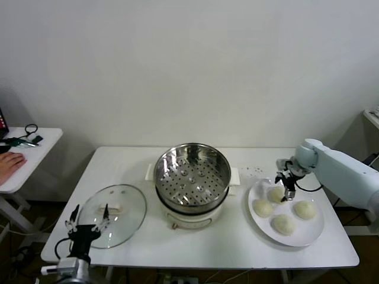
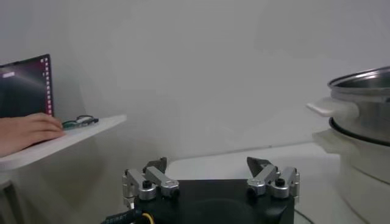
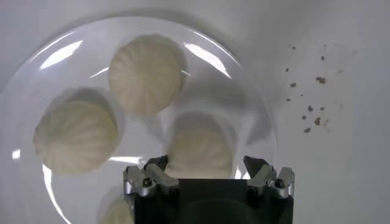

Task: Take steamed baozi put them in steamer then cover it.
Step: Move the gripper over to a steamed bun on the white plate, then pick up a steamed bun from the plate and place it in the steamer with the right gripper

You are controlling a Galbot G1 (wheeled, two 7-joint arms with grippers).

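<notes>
Several cream-white baozi lie on a white plate (image 1: 315, 232) at the table's right; the back one (image 1: 276, 194) sits just under my right gripper (image 1: 288, 184). In the right wrist view that gripper (image 3: 207, 163) is open, its jaws spread above one baozi (image 3: 201, 149), with two more baozi (image 3: 146, 73) (image 3: 76, 137) beyond. The steel steamer (image 1: 192, 177) stands uncovered and holds nothing at the table's middle. The glass cover (image 1: 112, 215) lies flat at the front left. My left gripper (image 1: 87, 223) hovers open over the cover's near edge, holding nothing; the left wrist view shows this gripper (image 2: 207, 163) and the steamer (image 2: 359, 122).
A low side table (image 1: 29, 148) stands at the far left with a person's hand (image 1: 10, 160) and small items on it. Crumbs (image 1: 254, 170) dot the table behind the plate. The table's front edge runs close below the cover and plate.
</notes>
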